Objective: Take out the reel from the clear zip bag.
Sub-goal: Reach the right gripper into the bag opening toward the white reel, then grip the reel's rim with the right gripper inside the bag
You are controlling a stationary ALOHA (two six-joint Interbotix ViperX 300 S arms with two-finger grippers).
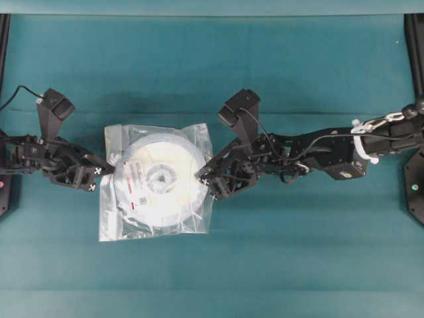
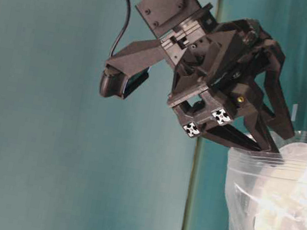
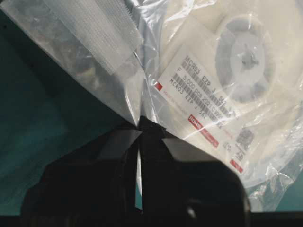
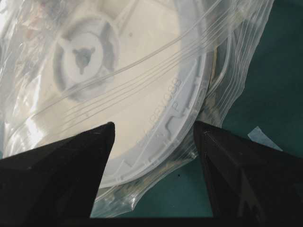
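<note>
Between grippers: reel (image 1: 156, 182) inside bag (image 1: 192, 142); right gripper (image 1: 207, 180) agape at edge.

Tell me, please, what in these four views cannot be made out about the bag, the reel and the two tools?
- Left tool: its tips are a dark blur in the left wrist view.
- Clear zip bag: whether its zip strip is sealed; glare and crinkles hide it in every view.
- Reel: small label print is blurred behind plastic; the table-level view cuts it off at the right edge.
- Right tool: contact with the bag is unclear.

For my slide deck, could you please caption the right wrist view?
Right gripper, jaws open, straddles the reel rim inside the clear zip bag.
</note>
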